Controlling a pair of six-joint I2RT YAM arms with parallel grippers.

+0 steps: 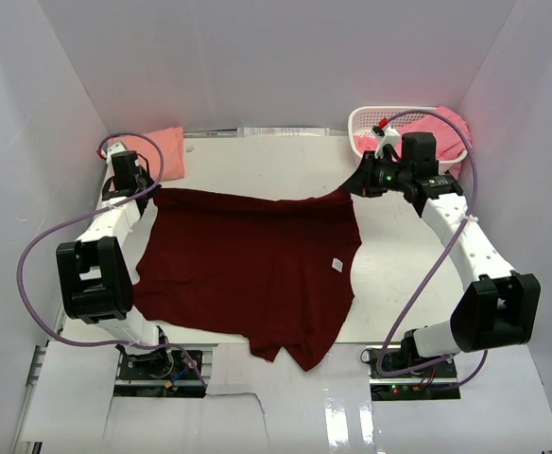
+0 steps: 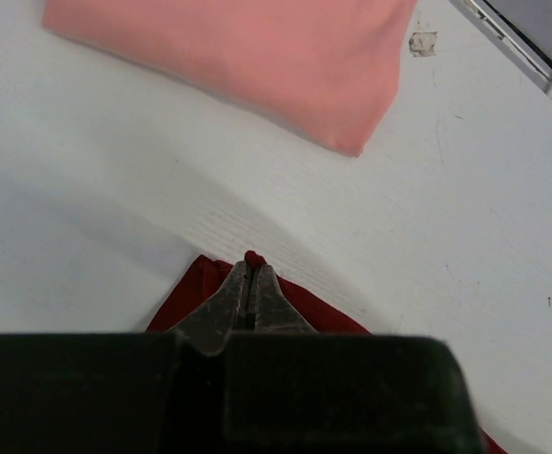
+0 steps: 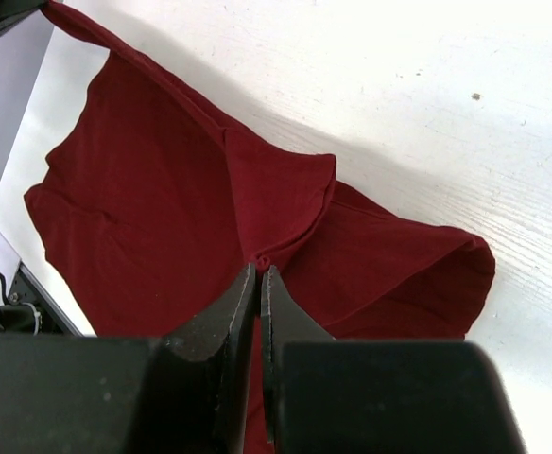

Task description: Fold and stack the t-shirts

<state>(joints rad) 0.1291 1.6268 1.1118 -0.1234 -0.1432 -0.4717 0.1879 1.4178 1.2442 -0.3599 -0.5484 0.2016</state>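
The dark maroon t-shirt (image 1: 252, 270) lies spread over the middle of the table, its near part hanging over the front edge. My left gripper (image 1: 153, 192) is shut on its far left corner (image 2: 210, 284). My right gripper (image 1: 353, 186) is shut on its far right corner, and the cloth (image 3: 163, 208) hangs below the fingers (image 3: 233, 303). The salmon-peach t-shirt (image 1: 158, 149) lies folded at the far left; it also shows in the left wrist view (image 2: 257, 57). The brighter pink t-shirt (image 1: 446, 132) sits in the white lattice basket (image 1: 370, 123).
White walls close the table on the left, back and right. A strip-like fixture (image 1: 281, 132) runs along the back edge. The arm bases (image 1: 158, 364) stand at the near edge, with cables looping beside both arms.
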